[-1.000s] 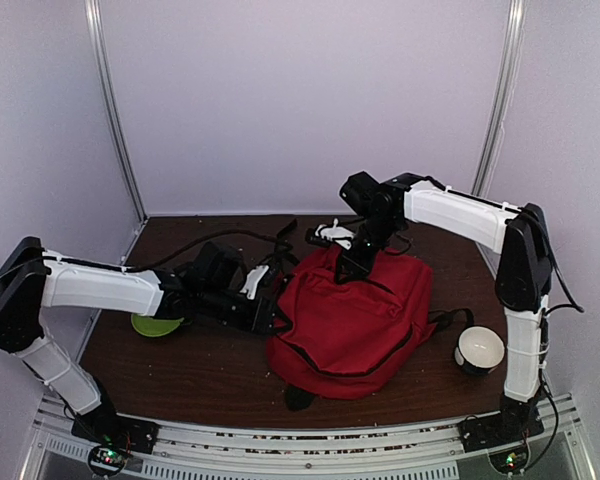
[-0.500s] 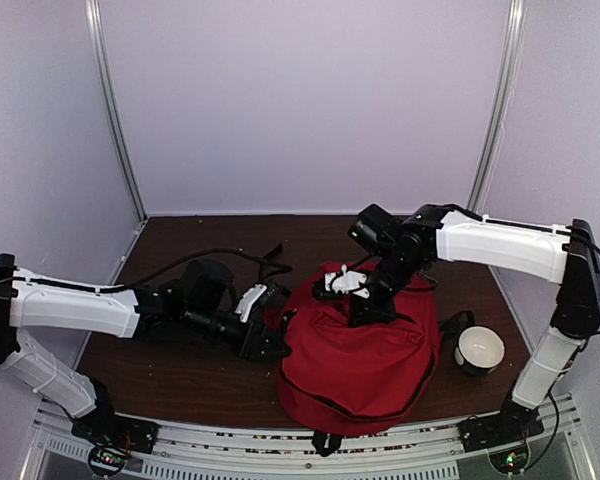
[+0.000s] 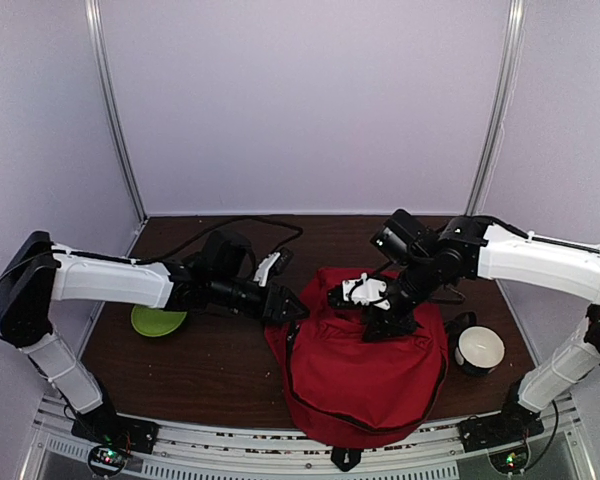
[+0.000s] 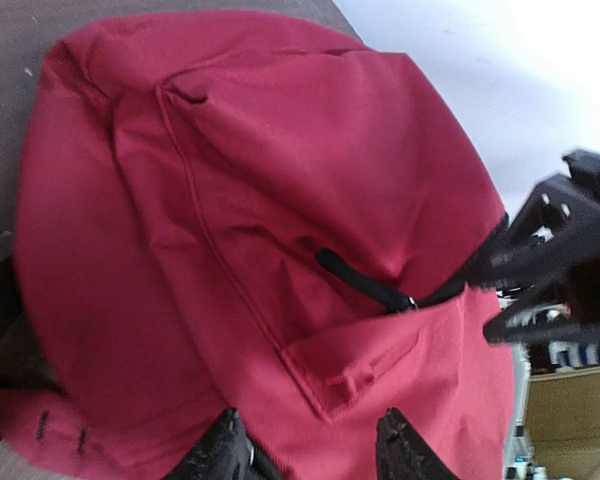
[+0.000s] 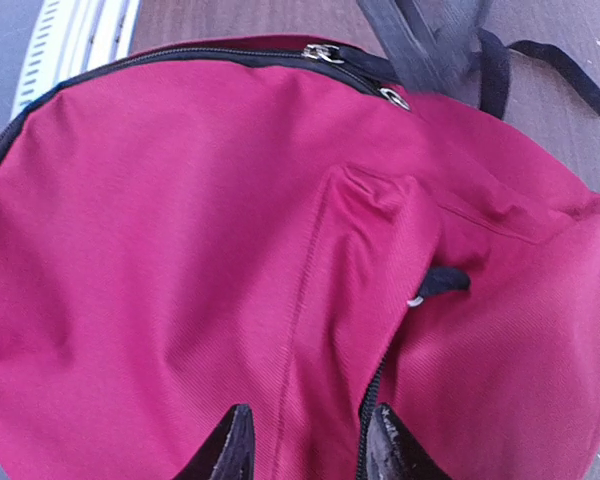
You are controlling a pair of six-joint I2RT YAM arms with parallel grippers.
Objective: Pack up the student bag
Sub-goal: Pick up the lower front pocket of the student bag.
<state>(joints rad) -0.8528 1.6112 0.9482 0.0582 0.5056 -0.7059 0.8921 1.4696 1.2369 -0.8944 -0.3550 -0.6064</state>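
Observation:
The student bag (image 3: 370, 385) is a big red backpack bulging up at the middle of the table, its black zip running round the front. My left gripper (image 3: 292, 306) is at the bag's upper left edge. In the left wrist view its fingers stand apart (image 4: 310, 452), with red bag (image 4: 280, 200) fabric spread flat between the tips. My right gripper (image 3: 378, 322) rests on the bag's top. Its jaws are also apart (image 5: 305, 447) over the red cloth (image 5: 180, 220), a black zip line just by the right finger (image 5: 385, 440). Nothing is pinched in either.
A green plate (image 3: 158, 321) lies on the table left of the bag, partly under the left arm. A white bowl (image 3: 479, 350) stands to the bag's right. A black cable (image 3: 250, 228) loops across the back. Dark straps (image 5: 450, 45) trail off the bag.
The bag has slid nearer the front edge and bulged up. The right gripper came forward and right with it, and its jaws have parted. The left gripper moved right to the bag's edge.

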